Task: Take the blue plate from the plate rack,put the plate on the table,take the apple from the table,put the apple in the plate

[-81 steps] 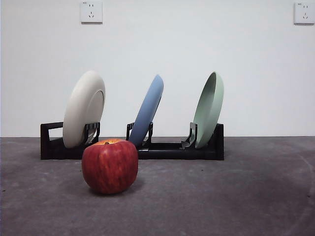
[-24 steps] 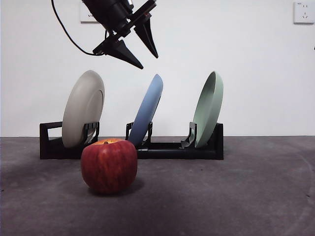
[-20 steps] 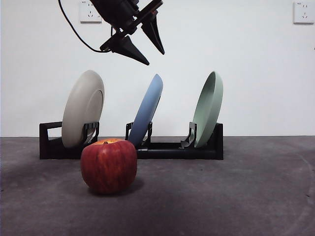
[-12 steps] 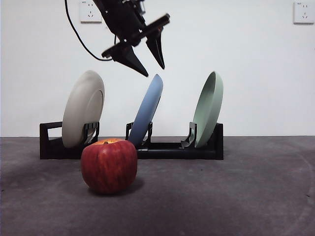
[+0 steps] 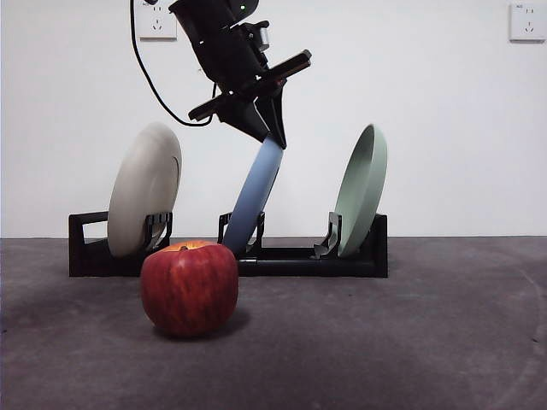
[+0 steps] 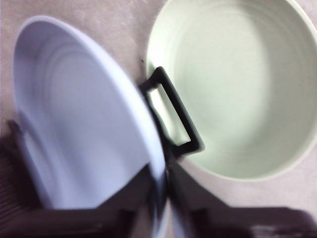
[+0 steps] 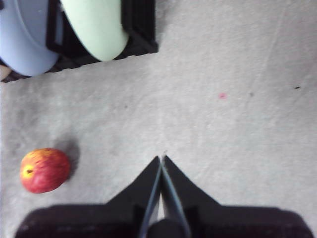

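The dark grey rough desk carries the long low black plate rack. In its middle slot stands the large round matte blue plate, leaning, between a cream-white plate and a pale green plate. The left gripper is at the blue plate's top rim, its fingers narrow, one on each side of the rim. The round red apple sits on the desk in front of the rack. The right gripper hangs above the bare desk, fingers together.
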`<state>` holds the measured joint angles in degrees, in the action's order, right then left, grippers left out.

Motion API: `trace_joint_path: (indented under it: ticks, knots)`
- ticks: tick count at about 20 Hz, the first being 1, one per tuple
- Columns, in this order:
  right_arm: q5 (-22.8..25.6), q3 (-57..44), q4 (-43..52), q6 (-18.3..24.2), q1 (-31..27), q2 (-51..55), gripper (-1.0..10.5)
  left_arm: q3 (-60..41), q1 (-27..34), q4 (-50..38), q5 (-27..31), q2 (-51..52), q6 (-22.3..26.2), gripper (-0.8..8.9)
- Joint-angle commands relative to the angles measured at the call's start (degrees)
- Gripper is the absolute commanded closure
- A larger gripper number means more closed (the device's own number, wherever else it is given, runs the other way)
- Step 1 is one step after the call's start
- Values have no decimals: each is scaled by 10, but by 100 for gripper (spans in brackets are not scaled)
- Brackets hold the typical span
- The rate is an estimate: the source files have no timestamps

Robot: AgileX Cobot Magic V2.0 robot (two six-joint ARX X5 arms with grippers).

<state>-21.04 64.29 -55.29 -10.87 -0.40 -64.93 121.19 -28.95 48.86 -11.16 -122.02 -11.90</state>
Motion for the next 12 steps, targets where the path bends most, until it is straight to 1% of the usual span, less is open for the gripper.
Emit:
trace_joint_path:
  ticks: [1, 4, 8, 12]
  knots:
    - [5, 2, 0, 4, 1, -2, 946, 1, -4, -2, 7, -7, 2, 818]
    - [5, 2, 0, 6, 1, -2, 946, 1, -4, 4, 7, -7, -6, 818]
    - [5, 2, 0, 6, 1, -2, 946, 1, -3, 18, 5, -2, -6, 818]
    - [5, 2, -1, 5, 1, -2, 946, 1, -4, 23, 5, 25, -6, 818]
